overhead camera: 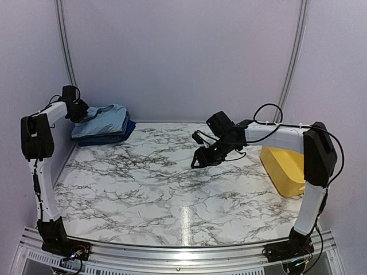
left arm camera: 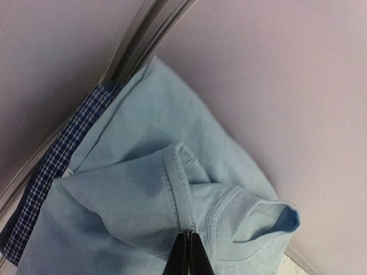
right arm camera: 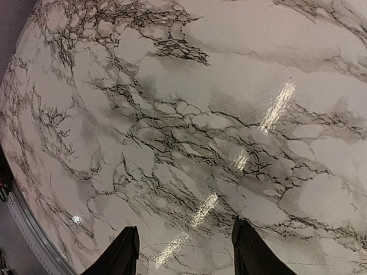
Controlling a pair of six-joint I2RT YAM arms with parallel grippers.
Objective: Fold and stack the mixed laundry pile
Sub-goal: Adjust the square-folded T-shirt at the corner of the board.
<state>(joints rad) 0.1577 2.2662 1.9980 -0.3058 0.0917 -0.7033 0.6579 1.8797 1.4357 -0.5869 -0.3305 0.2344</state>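
Nearest the arm bases, the marble worktop lies bare, with glare streaks along its middle. Past that, right of centre, the right fingers hang just over the marble. The wrist view shows them spread apart with only veined stone between them, and their tips show near the bottom of that picture. Just beyond and right of them stands a yellow tub at the worktop's right edge. The right arm crosses in front of its top and its inside cannot be seen.

Farthest away, in the far left corner against the wall, sits the pile. From above it reads as a flat stack: a light-blue T-shirt on top and a dark-blue piece showing along the bottom edge. How many layers lie between is hard to make out.

The left fingers reach onto the pile's left side. From above their tips are hidden behind the wrist. The wrist view shows them pressed together on a hemmed ridge of the T-shirt, which runs straight into their tips. Only those tips show, as the rest is cut off below. A check shirt peeks out as a narrow strip under the T-shirt's left edge, beside a grey frame rail.
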